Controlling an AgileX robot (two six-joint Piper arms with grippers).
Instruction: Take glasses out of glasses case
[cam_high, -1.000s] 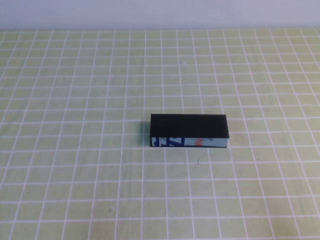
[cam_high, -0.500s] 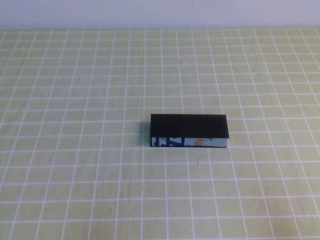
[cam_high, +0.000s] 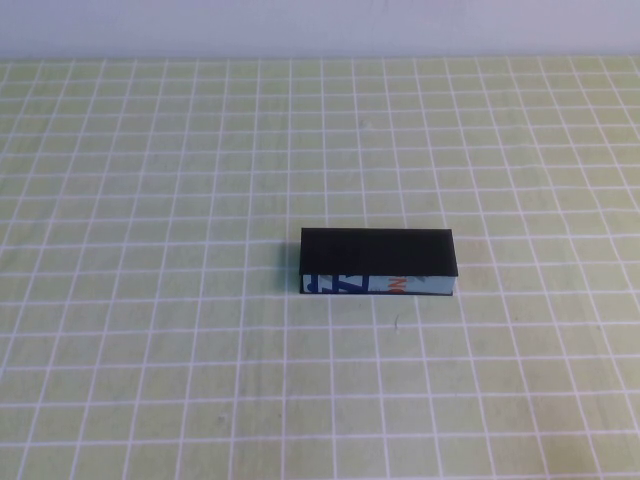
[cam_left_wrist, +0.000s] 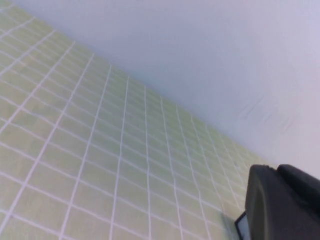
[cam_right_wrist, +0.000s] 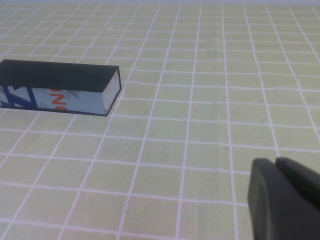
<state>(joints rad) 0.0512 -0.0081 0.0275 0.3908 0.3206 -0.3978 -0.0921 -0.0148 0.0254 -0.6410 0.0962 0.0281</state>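
Note:
The glasses case is a long black box with a light blue front strip. It lies shut in the middle of the green checked cloth. It also shows in the right wrist view. The glasses are hidden. Neither arm shows in the high view. My right gripper is shut and empty, low over the cloth and well apart from the case's right end. My left gripper is shut and empty, facing the cloth and the far wall, away from the case.
A pale wall runs along the cloth's far edge. The checked cloth covers the whole table around the case.

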